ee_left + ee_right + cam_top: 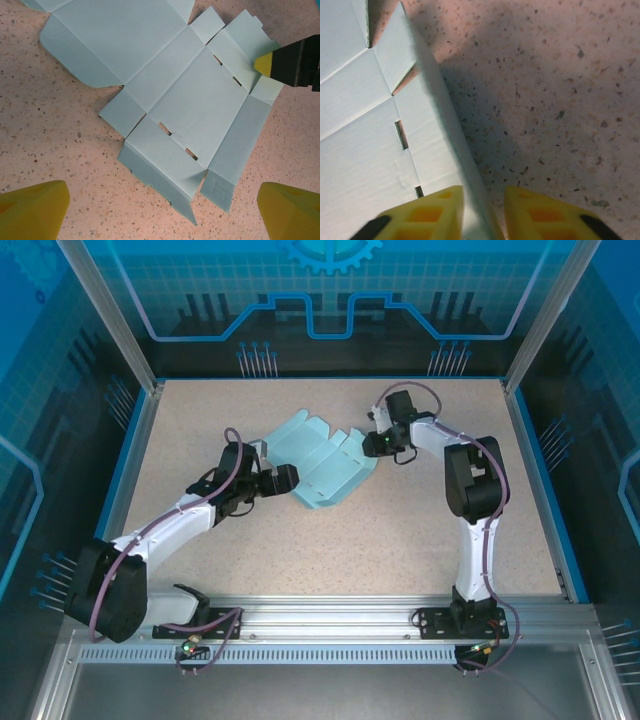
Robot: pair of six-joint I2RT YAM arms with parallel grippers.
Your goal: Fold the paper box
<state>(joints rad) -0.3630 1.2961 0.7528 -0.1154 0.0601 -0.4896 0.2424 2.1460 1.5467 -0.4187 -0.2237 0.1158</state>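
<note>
One sheet in play, so starting there: watching the paper box (318,462) lying opened out as a creased die-cut sheet, a little behind the middle of the table (430,540). Spreading its panels and flaps across the speckled surface, mostly flat. Lifting at the edges, though: standing up along the right-hand side flap, and showing darker, tilted flaps at the near end under the left wrist camera.

Next out, the right gripper (484,206), poised at that right edge of the sheet. Straddling the raised flap, with one yellow fingertip (430,215) over the sheet and the other over bare table. Leaving only a slim gap, with the card's edge running up through it. Possibly pinching, but blurring too much this close to tell whether clamping the card or merely bracketing it.

Over to the left gripper (289,480), hovering at the near-left edge of the sheet, across from its partner. Spreading wide open and holding nothing, with yellow tips (35,210) at the two lower corners of its own camera view and the near flaps lying between them. Facing across the sheet, and catching the right gripper's dark, yellow-tipped finger at the far right flap.
</note>
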